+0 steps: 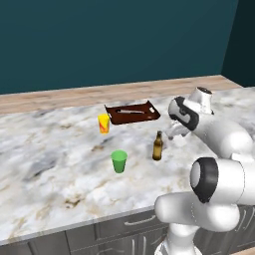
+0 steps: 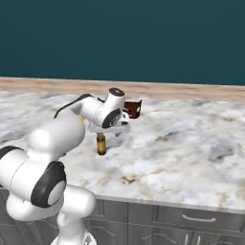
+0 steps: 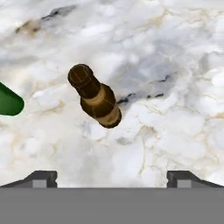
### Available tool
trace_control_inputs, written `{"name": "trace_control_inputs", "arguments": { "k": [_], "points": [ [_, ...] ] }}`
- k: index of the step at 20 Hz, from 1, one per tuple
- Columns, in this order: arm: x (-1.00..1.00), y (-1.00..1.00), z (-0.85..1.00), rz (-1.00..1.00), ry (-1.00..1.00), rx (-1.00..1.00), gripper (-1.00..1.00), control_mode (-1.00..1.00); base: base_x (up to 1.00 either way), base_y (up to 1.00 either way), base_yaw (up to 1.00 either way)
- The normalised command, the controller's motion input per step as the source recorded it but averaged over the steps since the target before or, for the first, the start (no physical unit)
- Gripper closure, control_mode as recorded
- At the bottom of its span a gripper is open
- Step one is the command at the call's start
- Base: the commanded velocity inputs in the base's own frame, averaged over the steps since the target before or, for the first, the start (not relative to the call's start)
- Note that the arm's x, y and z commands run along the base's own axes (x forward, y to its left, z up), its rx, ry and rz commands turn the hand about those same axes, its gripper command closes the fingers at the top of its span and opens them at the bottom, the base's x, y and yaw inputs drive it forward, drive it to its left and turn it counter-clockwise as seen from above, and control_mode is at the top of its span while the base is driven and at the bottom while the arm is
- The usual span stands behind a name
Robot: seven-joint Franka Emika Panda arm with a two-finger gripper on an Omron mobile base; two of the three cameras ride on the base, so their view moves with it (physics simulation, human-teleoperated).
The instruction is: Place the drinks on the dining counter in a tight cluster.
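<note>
Marble counter (image 1: pixel 45 164) with dark grey drawer fronts is seen carrying one brown beer bottle (image 1: pixel 157 146), one green cup (image 1: pixel 119 161), one yellow-orange cup (image 1: pixel 103 123) and one dark red-brown tray (image 1: pixel 132 113). One long pale utensil is seen lying in the tray, too small to be identified. The beer bottle is stood upright on the marble, near the counter's middle, with the green cup near it on its left and slightly closer to the front edge in the left base view. The yellow-orange cup is placed farther back, just beside the tray's left end. One bottle is counted in these pictures.

The gripper (image 3: pixel 112 177) is held above the counter with its jaws spread wide and nothing between them. In the hand view the beer bottle is seen from above, clear of both dark fingertips (image 3: pixel 43 177), with the rim of the green cup cut off at the left edge. In the right base view the bottle is partly hidden behind the white arm.
</note>
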Motion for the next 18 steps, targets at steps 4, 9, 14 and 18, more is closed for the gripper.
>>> {"name": "trace_control_inputs", "arguments": {
  "k": [4,9,14,18],
  "points": [
    [-0.45,-0.21,0.23,-0.48,0.40,-0.05,-1.00,-1.00,0.00,0.00,0.00],
    [-0.76,-0.02,0.07,-0.19,-0.08,0.00,-1.00,-1.00,0.00,0.00,0.00],
    [-0.90,0.14,0.28,0.00,-0.35,0.00,-1.00,-1.00,0.00,0.00,0.00],
    [-0.76,0.21,0.55,0.00,-0.25,0.00,-1.00,-1.00,0.00,0.00,0.00]
  ]
}}
